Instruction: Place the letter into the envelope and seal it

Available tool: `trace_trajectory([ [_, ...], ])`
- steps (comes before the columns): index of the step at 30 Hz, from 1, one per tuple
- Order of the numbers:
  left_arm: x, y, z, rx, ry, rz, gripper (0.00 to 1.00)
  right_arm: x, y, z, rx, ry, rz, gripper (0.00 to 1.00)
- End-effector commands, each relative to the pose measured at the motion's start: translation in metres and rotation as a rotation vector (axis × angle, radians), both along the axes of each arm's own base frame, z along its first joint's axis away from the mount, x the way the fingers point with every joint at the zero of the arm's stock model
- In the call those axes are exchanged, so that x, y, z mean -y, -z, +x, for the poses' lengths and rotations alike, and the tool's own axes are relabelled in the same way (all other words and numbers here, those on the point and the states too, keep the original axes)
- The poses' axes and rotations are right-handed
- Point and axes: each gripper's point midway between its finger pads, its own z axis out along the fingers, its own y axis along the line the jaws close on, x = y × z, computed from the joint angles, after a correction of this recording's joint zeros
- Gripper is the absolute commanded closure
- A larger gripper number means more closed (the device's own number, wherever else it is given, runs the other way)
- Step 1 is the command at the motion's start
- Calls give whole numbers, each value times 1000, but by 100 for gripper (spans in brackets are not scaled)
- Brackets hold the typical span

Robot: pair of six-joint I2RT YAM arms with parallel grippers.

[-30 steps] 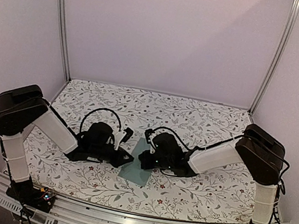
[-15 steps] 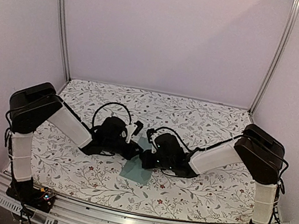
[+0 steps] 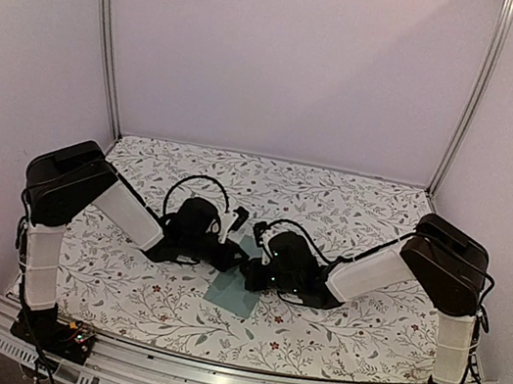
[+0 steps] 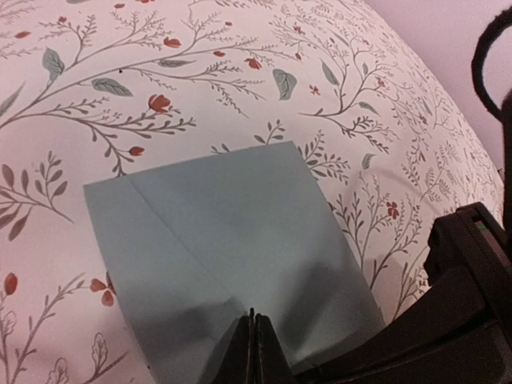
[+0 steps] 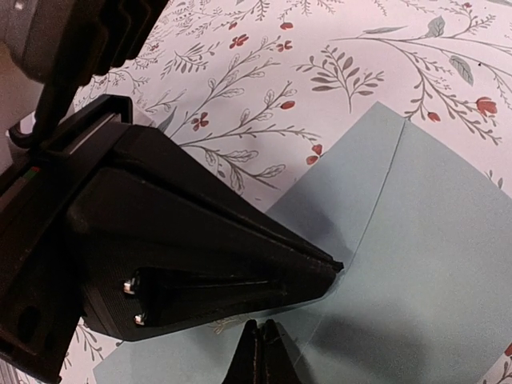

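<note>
You slid the left claw (image 4: pixel 254 322) in beside the right claw (image 5: pixel 261 326) at centre frame. Both were pinched shut and empty, tips on the envelope (image 4: pixel 224 232), so sealing looked underway.

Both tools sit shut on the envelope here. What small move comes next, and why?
Probably slide the left tool along the flap crease, pressing down. Both it and the right tool are shut, tips on the flat teal envelope, whose flap appears folded over, so pressing it sealed seems what remains.
</note>
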Motion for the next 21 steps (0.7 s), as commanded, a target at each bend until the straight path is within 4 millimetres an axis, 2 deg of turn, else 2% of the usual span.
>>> trace_trajectory([
  [1,-12,18,-5,-47,-5,25,100,15,28,-23,-82,-58,-84,100],
  [9,-27,15,-18,-65,-25,-3,100,13,16,-43,-94,-143,-68,100],
  [17,-43,9,-49,-93,-20,-61,100,27,26,-38,-96,-79,-146,100],
  [21,-47,8,-53,-90,-23,-57,100,32,30,-37,-100,-71,-170,100],
])
